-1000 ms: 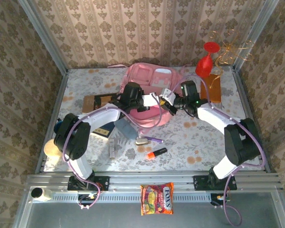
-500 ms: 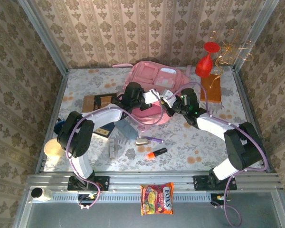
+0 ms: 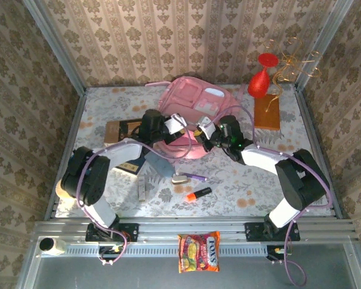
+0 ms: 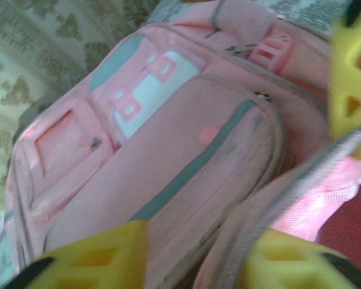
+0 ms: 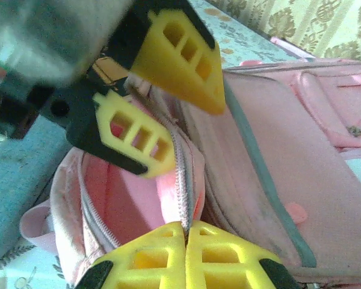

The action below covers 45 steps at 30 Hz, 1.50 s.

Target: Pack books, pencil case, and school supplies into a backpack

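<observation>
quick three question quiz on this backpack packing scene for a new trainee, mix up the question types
1. True or false: the orange-and-black marker lies inside the large pink fabric backpack.
2. The right gripper is shut on: a) nothing, b) the backpack's zip edge, c) the marker.
3. Which gripper's jaws stand apart at the backpack's opening?
Key: 1 false, it lies on the floral-patterned table; 2 b; 3 the left gripper.
</observation>
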Motion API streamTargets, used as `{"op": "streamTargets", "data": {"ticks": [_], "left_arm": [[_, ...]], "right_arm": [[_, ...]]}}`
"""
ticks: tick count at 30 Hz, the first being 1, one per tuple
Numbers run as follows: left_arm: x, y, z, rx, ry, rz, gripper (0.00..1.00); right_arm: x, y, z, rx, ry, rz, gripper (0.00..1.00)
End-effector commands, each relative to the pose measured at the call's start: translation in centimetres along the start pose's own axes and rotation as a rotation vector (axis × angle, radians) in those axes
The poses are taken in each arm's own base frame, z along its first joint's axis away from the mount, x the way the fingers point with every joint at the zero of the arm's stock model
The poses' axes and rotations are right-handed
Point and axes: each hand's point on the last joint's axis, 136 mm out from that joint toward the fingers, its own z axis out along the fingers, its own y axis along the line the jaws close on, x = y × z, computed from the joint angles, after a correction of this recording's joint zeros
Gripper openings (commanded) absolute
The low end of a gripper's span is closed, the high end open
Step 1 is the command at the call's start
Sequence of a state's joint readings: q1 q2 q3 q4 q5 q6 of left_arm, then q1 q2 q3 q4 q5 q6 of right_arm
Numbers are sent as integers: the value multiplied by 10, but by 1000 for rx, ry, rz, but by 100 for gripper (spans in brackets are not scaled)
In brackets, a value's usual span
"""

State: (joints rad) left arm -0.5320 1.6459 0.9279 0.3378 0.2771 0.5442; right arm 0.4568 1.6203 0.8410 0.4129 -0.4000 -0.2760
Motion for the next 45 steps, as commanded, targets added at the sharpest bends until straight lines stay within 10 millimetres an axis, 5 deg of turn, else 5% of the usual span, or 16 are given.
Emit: {"op": "streamTargets", "data": {"ticks": [1,3,6,10,14,18,27,32,36,45], "left_arm": [[-4,17,-30,-47,-30,-246,52],[-2,23,-47,-80,-36,-377,54],[22,62,-80,-281,5,-626,60],[89,113,-136,-596,167,-1007,64],[140,132,-169,-698,223,-1237,64],[155,122,-181,-710,248,-1321,65],[193,46,-217,-710,520,-1323,73],[208,26,-220,-682,560,-1392,74],[208,35,-213,-693,506,-1411,74],[212,128,-184,-793,484,-1274,76]], "right_arm": [[-11,5,6,-41,-28,67,9],[-5,5,7,-46,-1,106,18],[-3,11,2,-60,28,141,31],[-14,22,-11,-76,18,139,47],[-41,38,-10,-68,9,165,56],[-53,82,12,-122,108,249,63],[-53,173,71,-261,219,467,74],[-40,196,110,-297,260,548,74],[-39,178,138,-216,235,577,74],[-25,105,187,169,284,666,75]]}}
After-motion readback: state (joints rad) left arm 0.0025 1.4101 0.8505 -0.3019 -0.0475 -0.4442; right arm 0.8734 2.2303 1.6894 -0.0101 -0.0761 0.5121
